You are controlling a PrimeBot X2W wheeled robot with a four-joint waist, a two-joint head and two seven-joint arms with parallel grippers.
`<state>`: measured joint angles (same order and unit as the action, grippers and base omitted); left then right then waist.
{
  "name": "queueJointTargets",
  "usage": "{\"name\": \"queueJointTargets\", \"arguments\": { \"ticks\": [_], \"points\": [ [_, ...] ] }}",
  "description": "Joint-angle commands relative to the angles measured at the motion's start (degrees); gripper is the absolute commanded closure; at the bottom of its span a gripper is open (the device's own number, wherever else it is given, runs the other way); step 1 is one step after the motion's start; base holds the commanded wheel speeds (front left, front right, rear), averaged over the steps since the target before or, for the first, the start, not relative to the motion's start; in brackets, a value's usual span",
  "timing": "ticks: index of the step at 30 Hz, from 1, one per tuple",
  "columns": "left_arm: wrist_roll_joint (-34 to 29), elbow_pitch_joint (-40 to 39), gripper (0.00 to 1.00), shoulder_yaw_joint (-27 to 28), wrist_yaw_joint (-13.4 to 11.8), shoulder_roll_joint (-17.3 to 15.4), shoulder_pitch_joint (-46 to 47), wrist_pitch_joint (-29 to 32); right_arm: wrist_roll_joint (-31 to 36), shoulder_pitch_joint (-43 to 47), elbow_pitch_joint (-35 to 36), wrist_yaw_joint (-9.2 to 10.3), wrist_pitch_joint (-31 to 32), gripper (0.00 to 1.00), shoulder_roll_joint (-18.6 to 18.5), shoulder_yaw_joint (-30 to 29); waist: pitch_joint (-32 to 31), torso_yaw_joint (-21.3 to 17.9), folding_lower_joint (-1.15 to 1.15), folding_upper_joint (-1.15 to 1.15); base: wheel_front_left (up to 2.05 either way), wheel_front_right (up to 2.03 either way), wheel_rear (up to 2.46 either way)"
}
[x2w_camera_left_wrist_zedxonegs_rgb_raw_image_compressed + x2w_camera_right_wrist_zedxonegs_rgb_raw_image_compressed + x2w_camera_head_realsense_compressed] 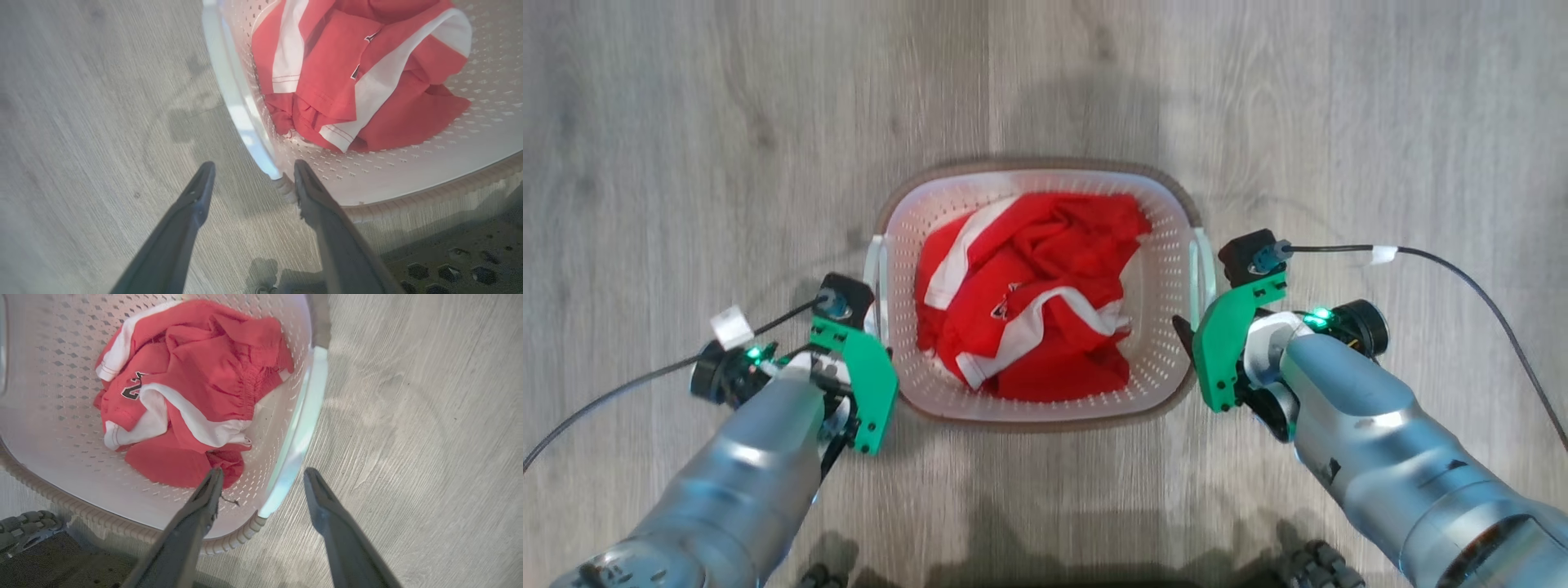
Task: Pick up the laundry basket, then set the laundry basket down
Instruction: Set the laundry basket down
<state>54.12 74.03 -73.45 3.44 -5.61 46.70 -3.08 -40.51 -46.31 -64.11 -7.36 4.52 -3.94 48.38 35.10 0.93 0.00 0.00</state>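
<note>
Head view: basket point(1045, 168) on grey wood floor point(686, 122), mid-frame, between left arm point(743, 465) and right arm point(1364, 425). White perforated walls, brown rim, one white handle at each end. Inside, crumpled red cloth point(1029, 302) with white stripes, heaped on the bottom. Green wrist mounts close against both ends of the basket, a black cable trailing away from each over the floor.

Left wrist view: left gripper point(254, 165) released, fingers spread wide, nothing clamped. Near end of left handle point(235, 98) just between the tips - one finger point(314, 196) over the basket's inner wall, the other over bare floor. Cannot tell whether either finger touches the handle. Red cloth beyond, well apart from the tips.

Right wrist view: right gripper point(263, 471) likewise released, fingers apart, holding nothing. Right handle point(300, 428) running up between the tips - one finger point(200, 510) over the basket's inside, near the edge of the cloth, the other over floor outside the rim. Contact with the handle not clear here either. Brown rim curving below the inner finger, dark base of the robot at the lower left corner.
</note>
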Motion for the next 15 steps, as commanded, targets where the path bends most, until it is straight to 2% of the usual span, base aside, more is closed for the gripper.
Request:
{"name": "queueJointTargets", "arguments": {
  "ticks": [1, 7, 15],
  "points": [
    [0.48, -0.08, 0.0, 0.75, -0.48, -1.84, -0.53, -0.34, -0.49, 2.86, 0.94, -0.13, -0.53, 0.0, 1.06, 0.68, -2.19, -0.33, 0.0, 0.0, 0.0, 0.0, 0.0],
    [1.35, -0.08, 0.0, 1.72, -1.64, -2.36, -2.49, -4.6, -1.94, 3.88, 1.5, -0.13, -3.65, 0.0, 1.06, 0.58, -8.6, -0.79, 0.0, 0.0, 0.0, 0.0, 0.0],
    [2.36, -1.93, 0.0, 5.13, -4.55, -3.2, -3.56, -11.73, -4.57, 3.81, 2.02, -0.13, -16.14, 0.0, 1.06, -2.62, -18.64, -1.05, 0.0, 0.0, 0.0, 0.0, 0.0]
  ]
}}
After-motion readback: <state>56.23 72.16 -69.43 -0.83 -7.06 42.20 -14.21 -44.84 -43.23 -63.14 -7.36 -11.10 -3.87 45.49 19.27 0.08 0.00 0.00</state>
